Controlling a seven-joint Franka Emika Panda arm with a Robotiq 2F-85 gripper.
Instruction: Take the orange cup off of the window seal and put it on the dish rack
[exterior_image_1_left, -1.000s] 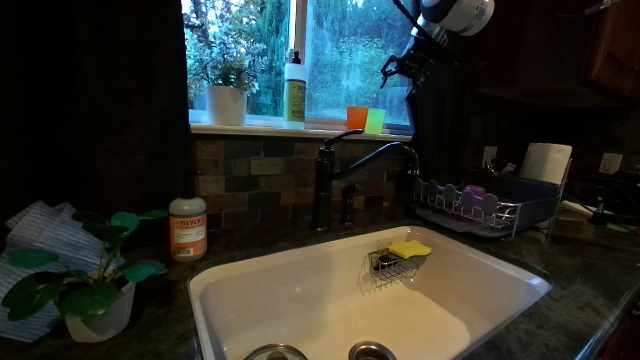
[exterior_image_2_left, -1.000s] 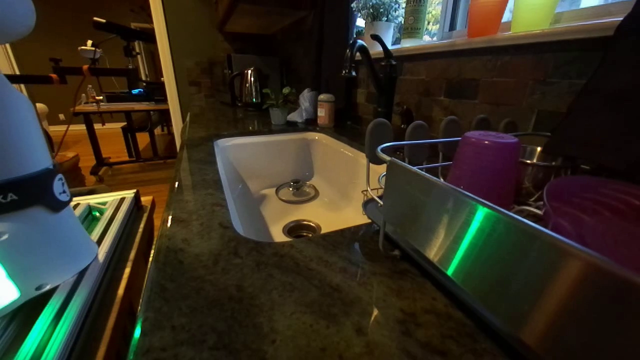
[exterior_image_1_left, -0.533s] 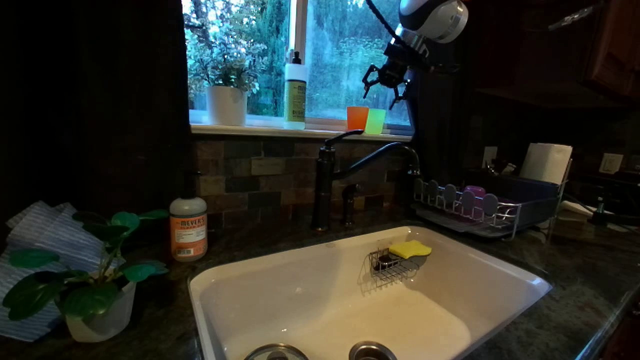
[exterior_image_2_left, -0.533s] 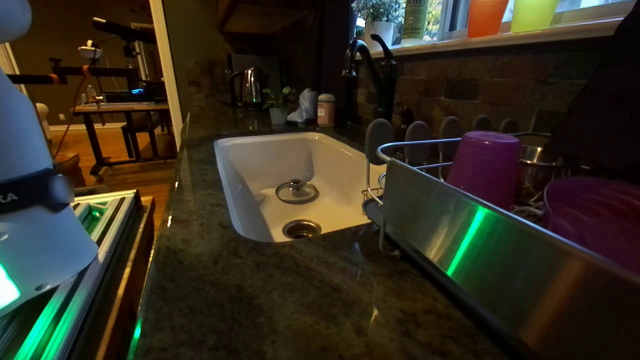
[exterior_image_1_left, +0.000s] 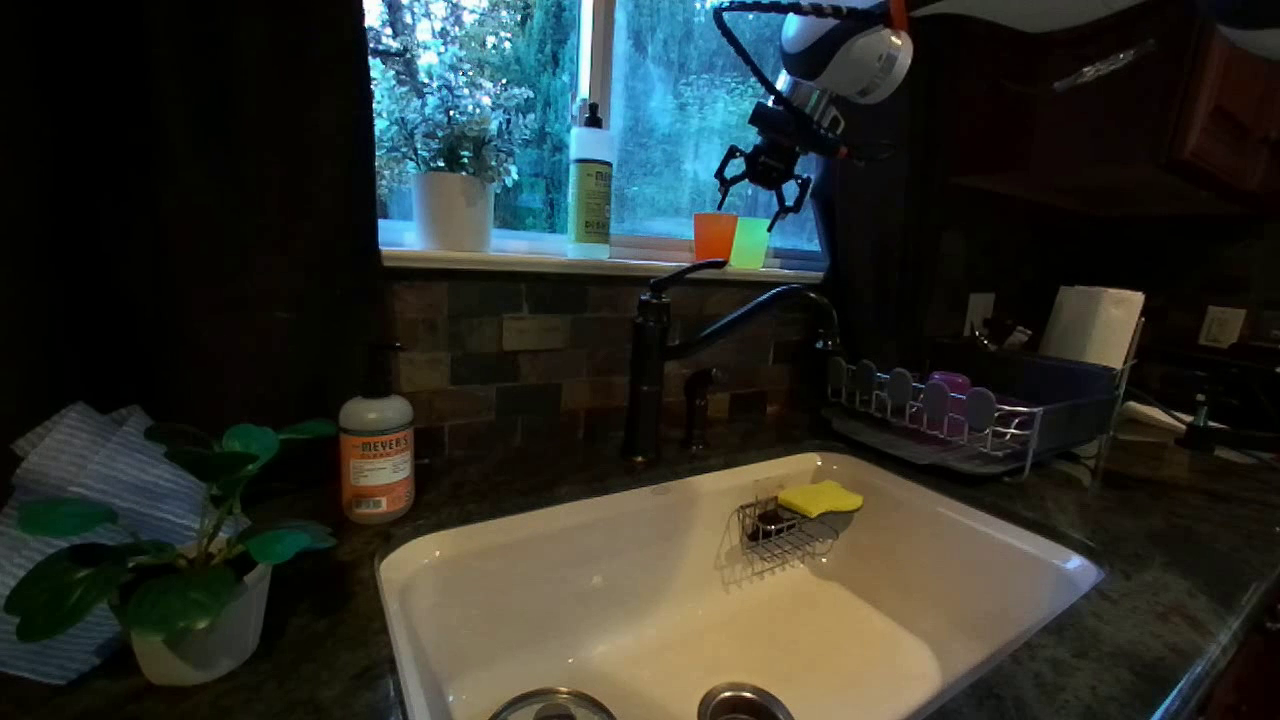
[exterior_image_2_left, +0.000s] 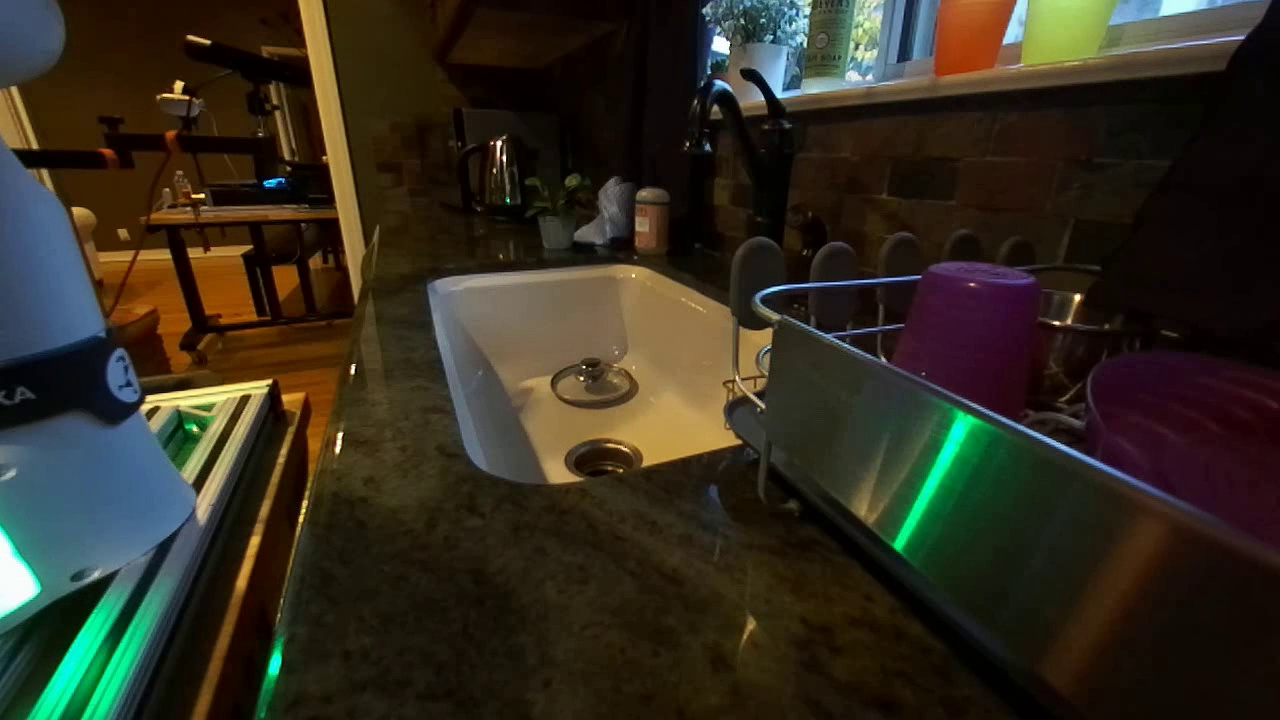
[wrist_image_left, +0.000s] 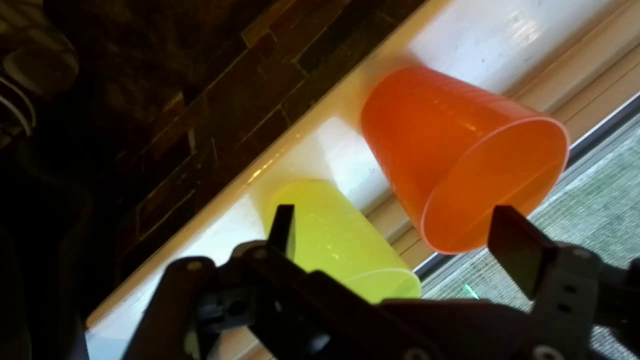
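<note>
The orange cup stands upright on the window seal, beside the green cup. In an exterior view the orange cup and the window seal show at the top right. My gripper is open and empty, pointing down just above the two cups. In the wrist view the orange cup lies ahead of the open gripper. One finger overlaps its rim in the picture, the other overlaps the green cup. The dish rack, also in an exterior view, holds purple items.
A soap bottle and a potted plant stand along the seal. The black faucet rises below the cups, in front of the tiles. The white sink lies between the faucet and the counter front. A purple cup stands in the rack.
My gripper has moved left and down from the upper right to just above the cups, and has turned so both fingers show apart. The cups have not moved.
</note>
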